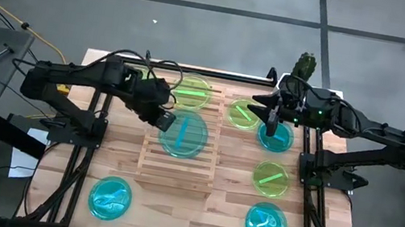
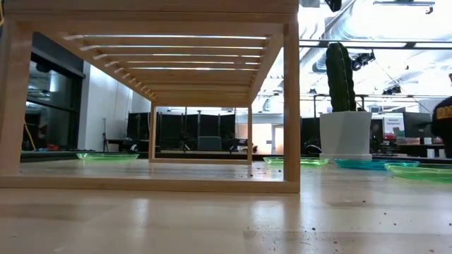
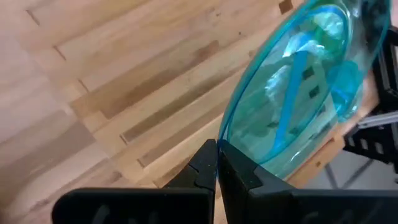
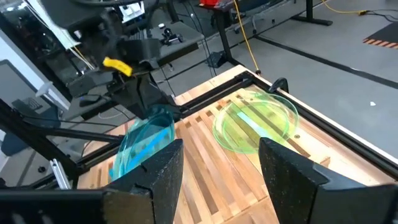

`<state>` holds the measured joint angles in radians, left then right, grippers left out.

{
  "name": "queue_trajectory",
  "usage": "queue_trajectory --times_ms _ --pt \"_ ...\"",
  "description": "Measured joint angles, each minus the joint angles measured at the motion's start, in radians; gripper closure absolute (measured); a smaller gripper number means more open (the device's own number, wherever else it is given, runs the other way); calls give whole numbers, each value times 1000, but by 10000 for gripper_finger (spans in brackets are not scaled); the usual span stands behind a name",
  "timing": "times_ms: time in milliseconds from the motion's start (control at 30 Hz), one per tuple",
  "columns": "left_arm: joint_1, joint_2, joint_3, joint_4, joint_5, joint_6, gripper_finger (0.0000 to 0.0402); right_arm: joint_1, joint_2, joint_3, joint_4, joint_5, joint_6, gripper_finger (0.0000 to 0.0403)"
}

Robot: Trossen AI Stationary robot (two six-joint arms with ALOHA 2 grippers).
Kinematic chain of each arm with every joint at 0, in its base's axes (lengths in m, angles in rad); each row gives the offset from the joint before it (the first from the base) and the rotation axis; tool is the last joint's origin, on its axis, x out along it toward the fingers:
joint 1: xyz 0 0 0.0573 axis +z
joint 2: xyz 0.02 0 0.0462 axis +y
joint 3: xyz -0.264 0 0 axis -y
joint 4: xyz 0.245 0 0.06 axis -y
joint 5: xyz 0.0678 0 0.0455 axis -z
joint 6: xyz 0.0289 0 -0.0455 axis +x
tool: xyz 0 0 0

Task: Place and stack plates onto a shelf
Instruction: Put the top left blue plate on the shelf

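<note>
My plank desk (image 1: pixel 171 206) carries the slatted shelf (image 1: pixel 177 168) at its middle, a green plate (image 1: pixel 192 90) lying on the shelf's far end. Six more plates lie directly on the desk: two cyan plates (image 1: pixel 109 197) near the front, a green one at the far left, the rest to the right.

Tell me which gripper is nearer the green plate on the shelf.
Left. The left gripper holds a blue plate beside the green plate; the right gripper is off the shelf.

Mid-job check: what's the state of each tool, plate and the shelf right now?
Left tool: shut on a plate's rim.
Held blue plate: tilted, gripped over the shelf.
Shelf: one plate lying on it.
Green plate: flat on the shelf's far end.
Right tool: open, empty.
Other plates: flat, off the shelf.
</note>
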<state>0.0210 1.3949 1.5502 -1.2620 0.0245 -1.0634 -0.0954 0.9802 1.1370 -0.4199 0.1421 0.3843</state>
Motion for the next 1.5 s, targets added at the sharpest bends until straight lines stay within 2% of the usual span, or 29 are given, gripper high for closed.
queue_trajectory --times_ms 200,367,633,833,1100,1233,1500 --pt "61 -1 -82 32 120 38 401 0 0 0 -3 0 -11 210" --pt "111 0 -132 63 151 80 401 0 0 0 -3 1 -24 210" --pt "160 0 -189 88 154 116 401 0 0 0 -3 8 -27 210" --pt "179 8 -191 107 114 159 401 0 0 0 -3 11 -26 210" --pt "184 7 -190 109 125 178 400 0 0 0 -2 11 -24 210" --pt "184 7 -190 107 130 194 380 0 0 0 -2 11 -20 210" --pt "200 7 -190 107 160 238 312 0 0 0 2 11 3 210"
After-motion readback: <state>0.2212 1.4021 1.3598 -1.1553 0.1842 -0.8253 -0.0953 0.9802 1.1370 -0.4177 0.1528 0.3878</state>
